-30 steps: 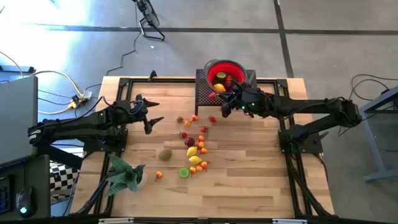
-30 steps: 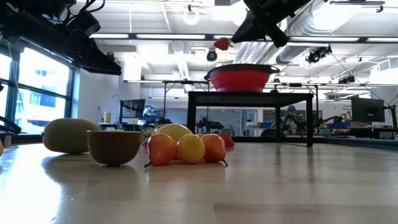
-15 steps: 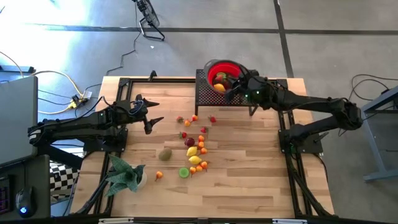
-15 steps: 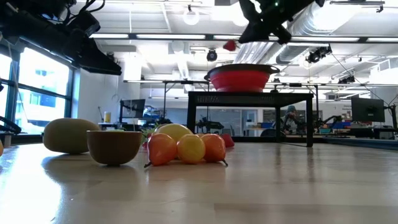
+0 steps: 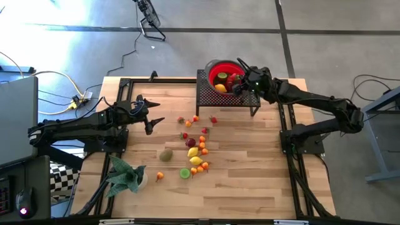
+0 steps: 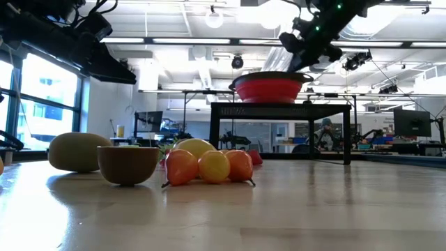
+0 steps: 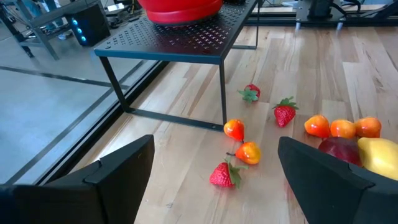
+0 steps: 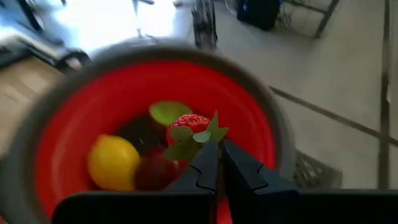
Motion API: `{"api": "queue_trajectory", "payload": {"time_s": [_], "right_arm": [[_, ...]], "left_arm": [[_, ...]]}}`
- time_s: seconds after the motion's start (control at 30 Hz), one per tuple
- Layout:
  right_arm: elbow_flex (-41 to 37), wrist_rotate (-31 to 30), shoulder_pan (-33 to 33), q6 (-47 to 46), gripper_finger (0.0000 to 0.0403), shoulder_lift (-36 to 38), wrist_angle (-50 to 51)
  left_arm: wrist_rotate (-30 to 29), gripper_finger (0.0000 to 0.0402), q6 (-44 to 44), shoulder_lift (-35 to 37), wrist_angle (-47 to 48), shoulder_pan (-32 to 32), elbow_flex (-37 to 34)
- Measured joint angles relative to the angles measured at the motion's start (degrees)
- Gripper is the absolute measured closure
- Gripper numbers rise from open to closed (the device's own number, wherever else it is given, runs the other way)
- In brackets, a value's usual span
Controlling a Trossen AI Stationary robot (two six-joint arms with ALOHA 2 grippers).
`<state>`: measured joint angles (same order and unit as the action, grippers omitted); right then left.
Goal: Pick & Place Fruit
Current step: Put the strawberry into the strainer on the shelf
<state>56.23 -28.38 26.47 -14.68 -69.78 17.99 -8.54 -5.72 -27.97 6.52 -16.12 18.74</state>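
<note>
My right gripper (image 5: 240,80) is shut on a red strawberry (image 8: 188,123) and hangs over the red bowl (image 5: 214,66) at the table's far edge. The bowl stands on a black perforated stand (image 5: 209,95) and holds a lemon (image 8: 112,160), a lime (image 8: 168,112) and a dark fruit. Loose fruit (image 5: 195,147) lies on the middle of the table: lemons, small oranges, strawberries, a kiwi (image 5: 165,154) and a green half lime (image 5: 185,173). My left gripper (image 5: 152,115) waits open at the left, pointing toward that fruit (image 7: 249,152). My right gripper pinches the strawberry's green leaf crown (image 8: 194,140) between its two fingertips (image 8: 208,160). The fingers slant down from the table's right side. The berry sticks out beyond the tips, lifted clear above the fruit in the bowl.
A green leafy plant (image 5: 125,175) lies near the table's near left corner. Black frame rails (image 5: 294,150) run along the table's sides. The stand's legs (image 7: 225,106) come down beside the far strawberries. Bare wood stretches along the near and right parts of the table.
My right gripper has carried the strawberry from the stand's near left side toward the table's far edge and a little right, turning as it went. It is now over the bowl and has stayed shut on the strawberry.
</note>
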Motion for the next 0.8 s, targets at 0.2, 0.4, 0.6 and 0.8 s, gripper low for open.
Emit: {"api": "queue_trajectory", "payload": {"time_s": [0.2, 0.4, 0.6, 0.8], "right_arm": [[0.0, 0.96, 1.42, 1.62, 0.0399, -0.02, 2.55], [0.0, 4.49, 2.2, 2.47, 0.0374, -0.02, 1.88], [0.0, 4.53, 2.2, 2.49, 0.0323, -0.02, 1.91], [0.0, 4.53, 2.2, 2.49, 0.0258, -0.02, 1.91]], "left_arm": [[-0.01, 0.0064, -0.01, -0.01, 0.02, -0.01, 0.02], [-0.02, 0.0064, -0.02, 0.0, 0.01, -0.01, 0.02], [-0.01, 0.0064, -0.02, -0.01, 0.0, 0.0, 0.02], [-0.02, 0.0064, -0.01, -0.01, 0.0, 0.0, 0.02]]}}
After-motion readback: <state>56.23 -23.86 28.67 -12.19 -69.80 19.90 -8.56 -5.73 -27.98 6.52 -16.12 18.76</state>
